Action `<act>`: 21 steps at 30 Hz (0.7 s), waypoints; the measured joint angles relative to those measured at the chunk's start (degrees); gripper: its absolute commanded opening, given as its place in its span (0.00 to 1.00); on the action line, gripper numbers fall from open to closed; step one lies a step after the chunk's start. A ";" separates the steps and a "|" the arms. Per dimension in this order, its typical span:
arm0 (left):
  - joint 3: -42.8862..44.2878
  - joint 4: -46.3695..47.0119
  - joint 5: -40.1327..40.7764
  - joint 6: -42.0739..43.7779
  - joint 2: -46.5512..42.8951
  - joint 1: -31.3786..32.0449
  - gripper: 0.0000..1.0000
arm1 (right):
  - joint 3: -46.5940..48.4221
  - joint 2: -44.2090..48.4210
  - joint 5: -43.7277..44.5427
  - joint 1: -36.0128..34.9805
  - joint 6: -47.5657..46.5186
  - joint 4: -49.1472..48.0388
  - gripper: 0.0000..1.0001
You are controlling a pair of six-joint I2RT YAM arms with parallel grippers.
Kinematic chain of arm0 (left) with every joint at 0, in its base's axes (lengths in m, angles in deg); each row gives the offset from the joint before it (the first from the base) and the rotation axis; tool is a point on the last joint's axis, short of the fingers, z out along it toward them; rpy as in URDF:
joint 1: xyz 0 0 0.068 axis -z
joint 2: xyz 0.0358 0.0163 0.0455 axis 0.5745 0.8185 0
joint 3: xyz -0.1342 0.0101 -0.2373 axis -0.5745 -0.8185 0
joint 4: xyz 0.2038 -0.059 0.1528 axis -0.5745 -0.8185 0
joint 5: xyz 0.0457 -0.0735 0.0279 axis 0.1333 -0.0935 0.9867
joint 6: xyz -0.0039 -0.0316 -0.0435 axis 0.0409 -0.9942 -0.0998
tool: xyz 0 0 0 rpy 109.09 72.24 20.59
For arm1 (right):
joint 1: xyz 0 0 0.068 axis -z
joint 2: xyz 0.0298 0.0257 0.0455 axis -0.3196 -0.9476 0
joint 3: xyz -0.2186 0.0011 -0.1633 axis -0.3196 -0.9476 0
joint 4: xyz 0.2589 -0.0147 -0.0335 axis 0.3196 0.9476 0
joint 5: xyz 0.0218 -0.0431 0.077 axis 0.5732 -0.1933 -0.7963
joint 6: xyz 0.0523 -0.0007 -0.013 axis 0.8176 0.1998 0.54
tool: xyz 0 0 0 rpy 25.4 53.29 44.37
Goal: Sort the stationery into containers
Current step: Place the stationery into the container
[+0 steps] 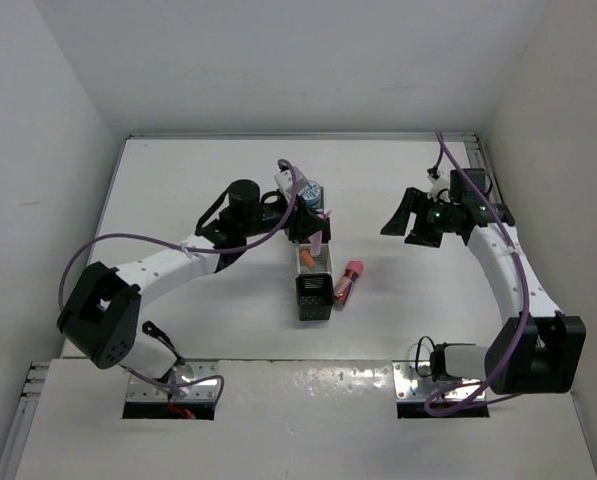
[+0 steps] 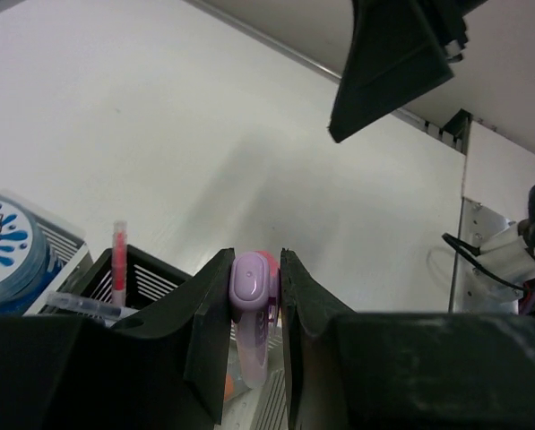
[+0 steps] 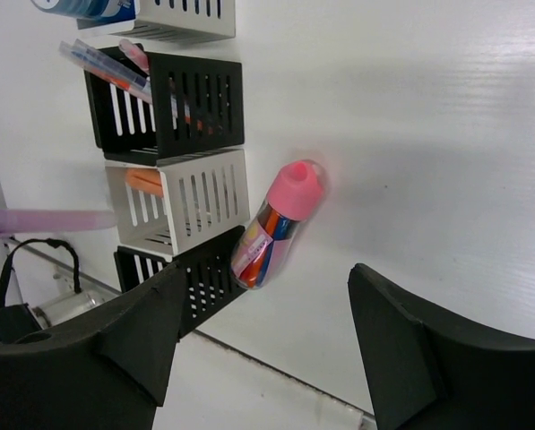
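The joined row of cups [image 1: 313, 298] runs down the table's middle, alternating white and black. A blue-and-white roll [image 1: 311, 191] sits in the far white cup. My left gripper [image 1: 316, 238] is shut on a light purple pen [image 2: 252, 300] and holds it above the near white cup [image 3: 198, 208], which holds an orange-capped stick [image 3: 146, 182]. The far black cup [image 3: 188, 109] holds thin pens. A stubby pink-capped clear tube lies on the table against the row's right side. My right gripper [image 1: 406, 224] is open and empty, right of the row.
White walls close the table on three sides. The left arm's purple cable [image 1: 293, 180] arcs over the far cup. Two metal base plates [image 1: 173, 392] sit at the near edge. Bare table lies between the tube and my right gripper.
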 measured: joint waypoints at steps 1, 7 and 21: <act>-0.02 0.00 0.20 -0.09 0.48 -0.31 0.05 | -0.02 -0.07 0.22 -0.11 0.00 -0.04 0.71; -0.24 0.42 1.44 -1.46 3.48 -1.60 0.10 | -0.98 -0.79 1.84 -0.70 1.05 -1.53 0.70; 0.13 -2.01 3.85 -6.69 7.45 -2.58 0.61 | 3.06 -17.07 14.38 -9.81 17.49 3.32 0.71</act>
